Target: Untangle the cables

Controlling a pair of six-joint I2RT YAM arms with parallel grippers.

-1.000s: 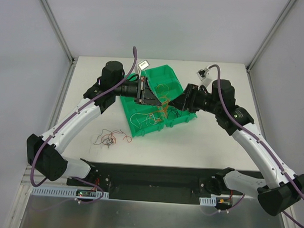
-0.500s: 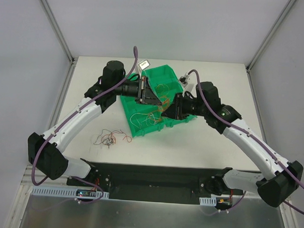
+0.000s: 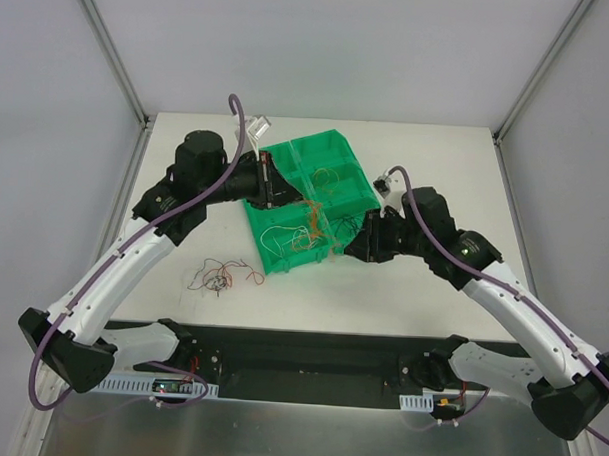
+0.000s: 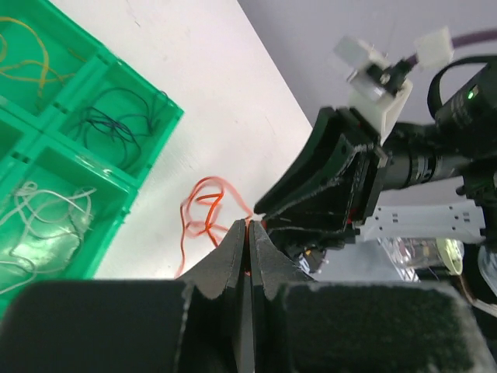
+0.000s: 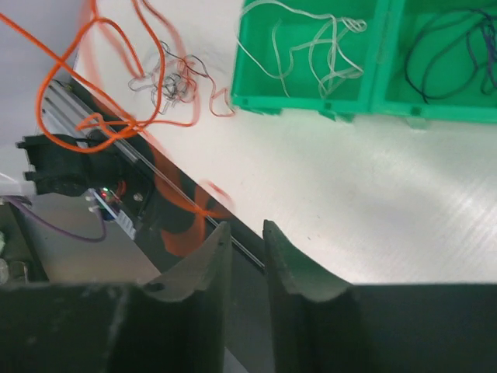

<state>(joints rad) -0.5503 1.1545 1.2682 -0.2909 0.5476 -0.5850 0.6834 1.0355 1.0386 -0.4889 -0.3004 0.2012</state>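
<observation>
My left gripper (image 3: 276,183) hangs over the green tray (image 3: 266,258) and is shut on a thin orange wire (image 3: 316,224). In the left wrist view the pinch (image 4: 248,231) shows the orange wire (image 4: 200,225) curling below over the table. My right gripper (image 3: 356,244) sits just off the tray's near right corner. Its jaws (image 5: 247,233) stand slightly apart with nothing between them. The orange wire (image 5: 78,93) loops in front of the right wrist camera. A small tangle of red, black and white wires (image 3: 221,276) lies on the table to the left and also shows in the right wrist view (image 5: 167,78).
The tray's compartments hold white wires (image 3: 287,237), yellowish wires (image 3: 326,175) and black wires (image 3: 353,224). The right wrist view shows the tray wall (image 5: 311,101), with white wires (image 5: 311,43) and black wires (image 5: 450,47) inside. The table's near edge meets a black rail (image 3: 310,353).
My left gripper has drawn back to the left with the orange wire. My right gripper has moved off the tray toward the near side. The tray has not shifted.
</observation>
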